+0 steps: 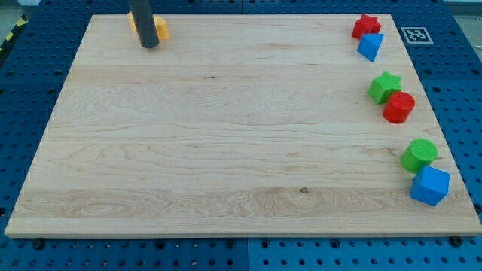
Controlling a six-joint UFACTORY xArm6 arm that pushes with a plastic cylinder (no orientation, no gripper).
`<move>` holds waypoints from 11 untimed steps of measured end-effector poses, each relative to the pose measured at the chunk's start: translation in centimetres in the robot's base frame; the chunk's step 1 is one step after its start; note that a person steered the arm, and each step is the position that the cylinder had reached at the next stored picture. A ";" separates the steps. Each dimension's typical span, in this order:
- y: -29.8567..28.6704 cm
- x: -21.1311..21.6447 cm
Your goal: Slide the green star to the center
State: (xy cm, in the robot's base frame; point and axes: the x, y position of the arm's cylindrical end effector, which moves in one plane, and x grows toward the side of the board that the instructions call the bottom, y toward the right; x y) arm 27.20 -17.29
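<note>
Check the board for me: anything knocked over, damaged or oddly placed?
Nothing damaged or toppled. One oddity: my tip sits at the view's top left against the orange block, far from the green star, which touches the red cylinder at the right edge. Every block hugs an edge.

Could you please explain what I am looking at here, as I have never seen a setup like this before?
This is a single camera picture looking down at a wooden board on a blue perforated table. The dark rod at the view's top left is the end of a robot arm. It has no gripper and holds nothing; it only pushes blocks with my tip. My tip stands in front of an orange block, partly hiding it.

Along the view's right edge lie six blocks, in three close pairs: a red star and a blue triangular block, a green star and a red cylinder, then a green cylinder and a blue cube-like block. The green star is far from my tip.
</note>
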 end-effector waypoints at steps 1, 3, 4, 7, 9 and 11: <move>-0.3 -1.0; 12.9 6.8; 19.1 6.9; 19.3 6.9; 23.0 6.9; 25.6 6.9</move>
State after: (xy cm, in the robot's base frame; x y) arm 34.07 8.32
